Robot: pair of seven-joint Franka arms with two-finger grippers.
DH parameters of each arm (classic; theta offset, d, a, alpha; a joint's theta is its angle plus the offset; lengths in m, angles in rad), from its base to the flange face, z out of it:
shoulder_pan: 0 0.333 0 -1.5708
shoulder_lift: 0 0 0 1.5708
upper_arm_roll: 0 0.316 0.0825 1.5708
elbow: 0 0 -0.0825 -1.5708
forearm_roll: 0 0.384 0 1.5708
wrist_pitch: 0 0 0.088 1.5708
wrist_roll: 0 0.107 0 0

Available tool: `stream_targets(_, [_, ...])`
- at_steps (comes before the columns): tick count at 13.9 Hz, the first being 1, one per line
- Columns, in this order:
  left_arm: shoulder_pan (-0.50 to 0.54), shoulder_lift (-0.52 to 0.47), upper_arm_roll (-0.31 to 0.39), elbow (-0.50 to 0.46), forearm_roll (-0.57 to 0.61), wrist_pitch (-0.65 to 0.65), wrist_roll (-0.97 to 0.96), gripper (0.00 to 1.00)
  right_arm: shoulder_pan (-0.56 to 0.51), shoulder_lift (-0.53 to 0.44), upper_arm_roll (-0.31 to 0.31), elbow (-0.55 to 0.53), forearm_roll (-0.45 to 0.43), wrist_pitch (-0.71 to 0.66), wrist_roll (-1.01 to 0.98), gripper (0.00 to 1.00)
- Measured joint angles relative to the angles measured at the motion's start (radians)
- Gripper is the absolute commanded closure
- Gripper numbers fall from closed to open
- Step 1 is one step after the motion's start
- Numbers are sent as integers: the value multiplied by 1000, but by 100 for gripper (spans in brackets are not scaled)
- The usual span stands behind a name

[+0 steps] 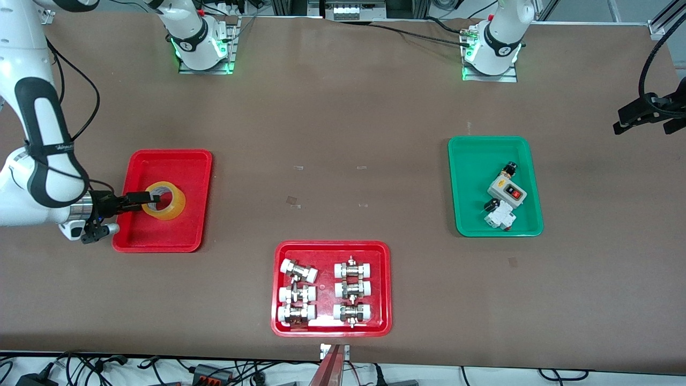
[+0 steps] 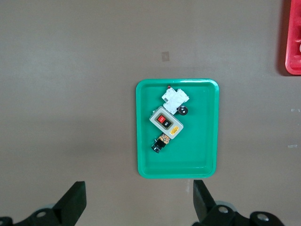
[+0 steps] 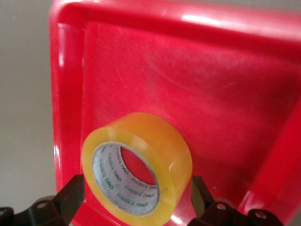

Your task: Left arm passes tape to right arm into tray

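Note:
The yellow tape (image 1: 172, 206) lies flat in the plain red tray (image 1: 170, 167) at the right arm's end of the table, its pale core showing. My right gripper (image 1: 152, 199) reaches over the tray's rim and stands open, one finger on each side of the roll. In the right wrist view the tape (image 3: 141, 141) rests on the tray floor (image 3: 211, 94) between the spread fingers of the right gripper (image 3: 136, 197). My left gripper (image 2: 138, 207) is open and empty, high above the bare table beside the green tray (image 2: 207, 155). It shows in the front view.
The green tray (image 1: 471, 161) holds a switch box and small electrical parts. A red tray of white-capped metal fittings (image 1: 383, 257) lies nearest the front camera, at mid table. My left gripper, with its cable (image 1: 648, 110), hangs at the table's edge past the green tray.

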Motion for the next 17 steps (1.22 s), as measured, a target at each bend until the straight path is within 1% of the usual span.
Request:
stream_targets(1, [0,0,0,4,0,0,0,0,17,-23,0,0,-32,11,2,0])
stream_targets(4, [0,0,0,21,0,0,0,0,51,-74,0,8,-90,31,45,0])
stream_targets(7, [0,0,-1,23,0,0,0,0,90,-124,1,48,-167,21,249,0])
stream_targets(10, [-4,0,-5,24,0,0,0,0,138,-191,2,79,-231,-83,484,0])
stream_targets(12, [-5,1,-6,24,0,0,0,0,168,-230,3,142,-269,-202,575,0])
stream_targets(14, [-5,1,-6,24,0,0,0,0,178,-249,3,241,-279,-314,598,0])
stream_targets(15, [-5,1,-6,24,0,0,0,0,177,-254,2,294,-279,-353,598,0])
stream_targets(17, [-5,1,-6,24,0,0,0,0,172,-257,-3,377,-279,-382,598,0])
